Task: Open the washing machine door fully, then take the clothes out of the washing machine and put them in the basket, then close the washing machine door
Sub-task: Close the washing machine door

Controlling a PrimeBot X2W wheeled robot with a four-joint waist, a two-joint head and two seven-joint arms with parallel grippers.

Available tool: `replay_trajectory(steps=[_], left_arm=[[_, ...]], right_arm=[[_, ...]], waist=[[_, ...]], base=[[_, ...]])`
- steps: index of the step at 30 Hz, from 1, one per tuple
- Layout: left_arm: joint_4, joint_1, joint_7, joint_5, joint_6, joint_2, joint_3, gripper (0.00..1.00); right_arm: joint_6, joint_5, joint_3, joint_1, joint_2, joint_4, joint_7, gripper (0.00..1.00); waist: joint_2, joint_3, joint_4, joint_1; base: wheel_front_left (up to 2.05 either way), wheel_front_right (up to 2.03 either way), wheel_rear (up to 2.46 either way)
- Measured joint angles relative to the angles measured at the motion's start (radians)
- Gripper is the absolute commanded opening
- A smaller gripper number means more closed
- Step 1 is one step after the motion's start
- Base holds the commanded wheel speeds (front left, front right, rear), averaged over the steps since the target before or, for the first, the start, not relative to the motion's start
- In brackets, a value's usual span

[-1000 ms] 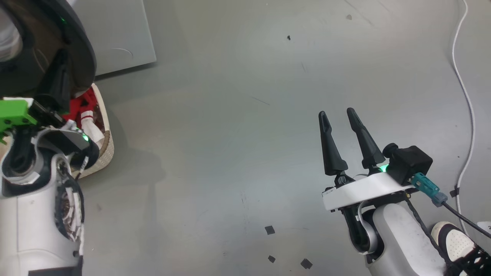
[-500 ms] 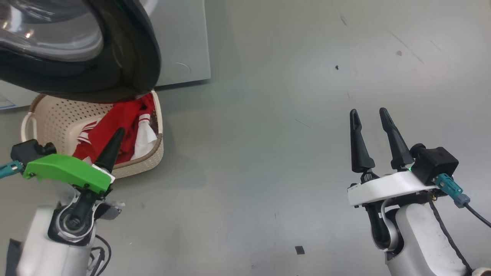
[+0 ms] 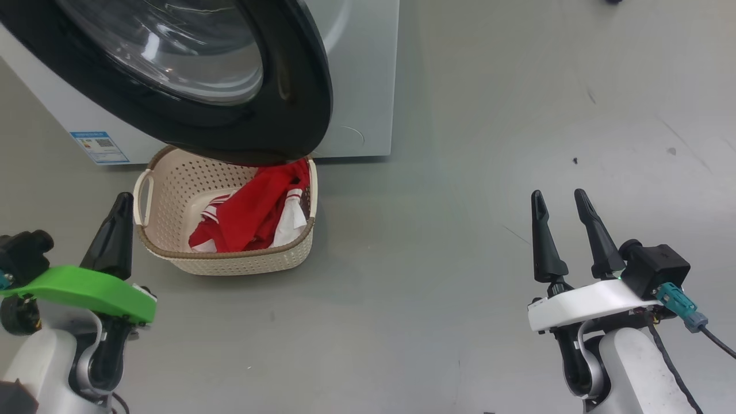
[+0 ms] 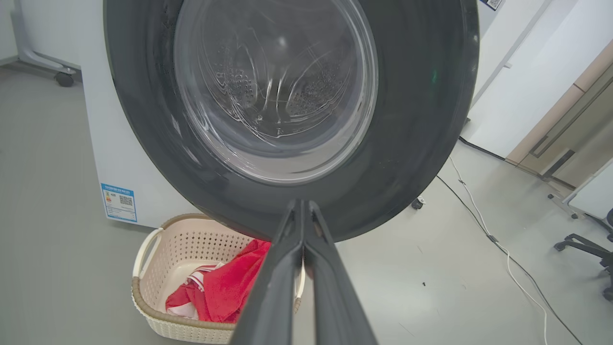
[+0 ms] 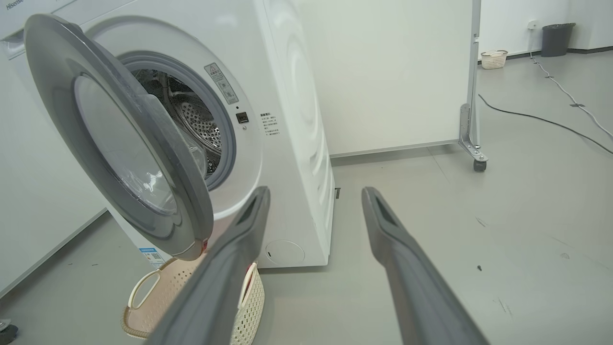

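left gripper point(image 3: 122, 202) low at left, fingers pressed together, empty, cream basket point(image 3: 241, 265) just beside it holding the red clothes point(image 3: 253, 214), washing machine door point(image 3: 302, 109) standing open above, seemingly clear of it, right gripper point(image 3: 558, 195) fingers wide, empty, over the floor point(image 3: 431, 287)

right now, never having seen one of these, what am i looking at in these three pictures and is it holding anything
This is a wheeled robot with two arms, each ending in a two-fingered end effector. One picture looks down from its head: the left end effector is shut, the right end effector open. The other two come from cameras on the wrists, each looking out past its own end effector. On the grey floor stands a white washing machine with its round door swung open. Beneath the door sits a cream basket with red clothes inside. Nothing is held.
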Motion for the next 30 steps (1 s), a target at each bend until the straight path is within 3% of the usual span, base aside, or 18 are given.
replay_trajectory(steps=[9,20,22,23,24,25,30], left_arm=[[-0.031,0.074,-0.185,0.172,0.018,0.038,0.002,0.00],[-0.072,0.150,-0.184,0.279,0.077,0.026,0.017,0.01],[-0.079,0.161,-0.184,0.300,0.089,0.022,0.017,0.43],[-0.083,0.166,-0.184,0.312,0.093,0.022,0.017,0.71],[-0.086,0.170,-0.184,0.320,0.096,0.020,0.017,0.71],[-0.091,0.174,-0.183,0.324,0.097,0.013,0.024,1.00],[-0.129,0.177,-0.181,0.346,0.103,-0.024,0.050,1.00]], right_arm=[[0.013,-0.016,0.015,0.008,0.002,-0.004,0.000,1.00],[0.017,-0.022,0.009,0.028,0.003,-0.014,0.000,1.00],[0.017,-0.023,0.005,0.032,0.004,-0.016,0.000,1.00],[0.017,-0.023,0.004,0.036,0.005,-0.016,0.000,1.00],[0.017,-0.023,0.003,0.040,0.005,-0.017,0.000,1.00],[0.017,-0.023,0.002,0.044,0.006,-0.017,0.000,1.00],[0.017,-0.024,-0.002,0.046,0.006,-0.021,0.000,1.00]], waist=[[0.0000,-0.051,0.052,0.0000],[0.0000,-0.075,0.053,0.0000],[0.0000,-0.075,0.053,0.0000],[0.0000,-0.075,0.053,0.0000],[0.0000,-0.074,0.054,0.0000],[0.0000,-0.074,0.054,0.0000],[0.0000,-0.069,0.059,0.0000]], base=[[0.00,0.00,0.00],[0.00,0.00,0.00],[0.00,0.00,0.00],[0.00,0.00,0.00],[0.00,0.00,0.00],[0.00,0.00,0.00],[0.00,0.00,0.00]])
